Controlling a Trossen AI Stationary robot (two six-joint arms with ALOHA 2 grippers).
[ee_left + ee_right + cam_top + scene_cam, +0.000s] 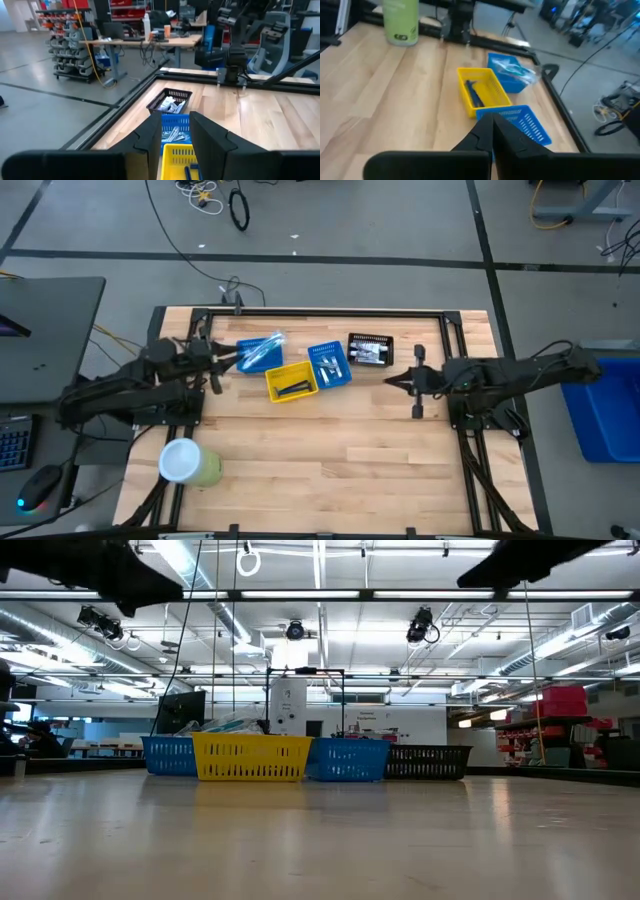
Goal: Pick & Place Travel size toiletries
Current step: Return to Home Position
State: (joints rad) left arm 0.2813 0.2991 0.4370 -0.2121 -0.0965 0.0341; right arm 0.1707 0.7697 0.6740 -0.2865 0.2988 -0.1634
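The left gripper [175, 134], its fingers [150, 142] a moderate gap apart and holding nothing, hung at centre left of the high view beside the left blue bin [241, 352]; the right gripper [392, 381], jaws pressed together and empty, sat right of centre; the toiletries [368, 355] lay in bins at upper centre: toothbrushes [265, 352] in that left bin, razors [293, 388] in the yellow bin [270, 386], tubes in the black bin [370, 338].

Bare tabletop [330, 450] before bin row [272, 386].

The surface [330, 450] is pale planked wood with a soft sheen, the yellow bin [250, 758] and black bin [428, 761] latticed plastic, the green cylinder [400, 20] smooth plastic.
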